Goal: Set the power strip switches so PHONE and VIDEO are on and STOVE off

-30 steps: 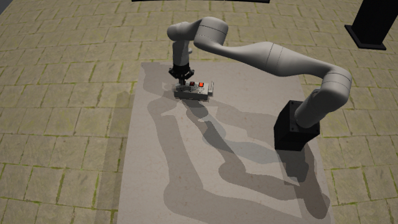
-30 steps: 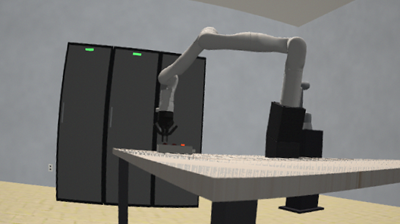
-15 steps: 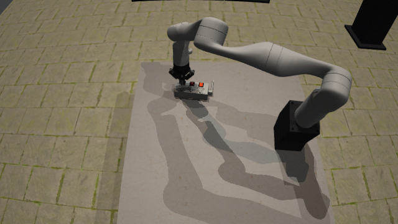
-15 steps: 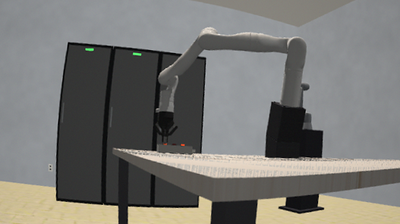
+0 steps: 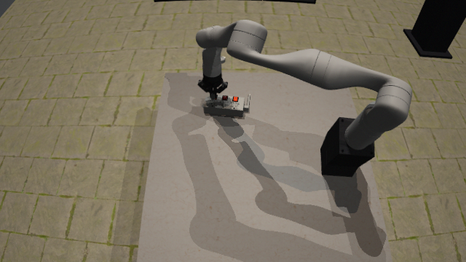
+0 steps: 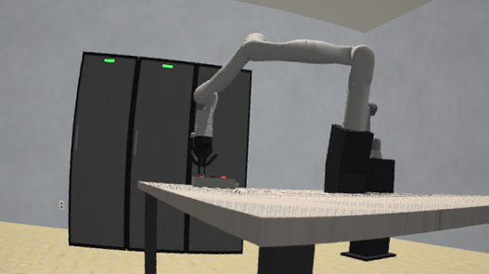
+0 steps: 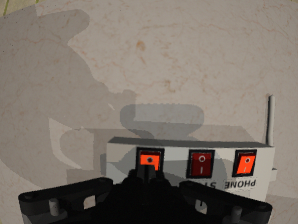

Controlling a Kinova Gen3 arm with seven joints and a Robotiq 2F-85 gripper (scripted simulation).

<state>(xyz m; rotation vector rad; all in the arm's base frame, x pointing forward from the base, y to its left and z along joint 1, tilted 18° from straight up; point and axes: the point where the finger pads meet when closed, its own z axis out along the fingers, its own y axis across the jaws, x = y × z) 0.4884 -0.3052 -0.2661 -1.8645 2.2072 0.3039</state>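
Observation:
The grey power strip [image 5: 233,108] [image 6: 215,182] [image 7: 186,147] lies switches-up near the far left of the table [image 5: 291,109] [image 6: 310,211] [image 7: 166,43]. In the wrist view its three rocker switches show. The left switch [image 7: 150,159] glows orange, the middle switch [image 7: 201,163] is dark red, and the right switch [image 7: 244,163], labelled PHONE, glows orange. The other labels are partly hidden. My gripper [image 5: 213,96] [image 6: 201,170] [image 7: 146,175] is shut and empty. It points straight down with its fingertips at the left switch; I cannot tell whether they touch it.
The arm's black base [image 5: 346,145] [image 6: 348,159] stands on the table's right side. The table's left edge runs close to the strip. Dark cabinets [image 6: 130,151] stand behind the table. A black pillar [image 5: 433,29] stands on the floor far right.

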